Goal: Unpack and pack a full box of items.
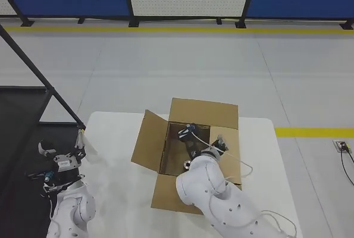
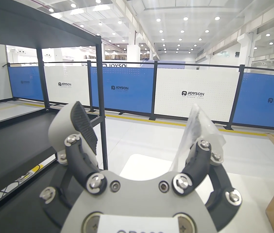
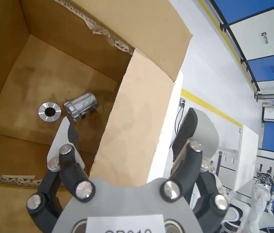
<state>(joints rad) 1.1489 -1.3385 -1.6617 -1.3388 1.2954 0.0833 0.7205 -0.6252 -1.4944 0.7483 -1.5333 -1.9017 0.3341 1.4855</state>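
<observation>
Broad white surface (image 1: 114, 178), with a cardboard box (image 1: 203, 112) at its middle, flaps folded outward, likely to keep the opening free for reaching in. Close to emptied, judging by the bare floor inside.

Over the box, the right gripper (image 3: 127, 122): spread wide and holding nothing. Straddles a side flap, one finger inside and one outside, so probably not yet lined up for a grasp.

Well apart from the box, beside a black shelf (image 2: 18, 132), the left gripper (image 2: 139, 127): likewise wide open and empty, apparently parked out of the way.

On the box floor, a metal sleeve (image 3: 81, 106) on its side, long axis flat along the floor, toothed end toward a metal ring (image 3: 49, 112) just beside it, plain end toward the wall under the flap. Ring flat, hole facing up.

Clinging around one finger of the left gripper, a scrap of clear plastic film (image 2: 200, 120).
</observation>
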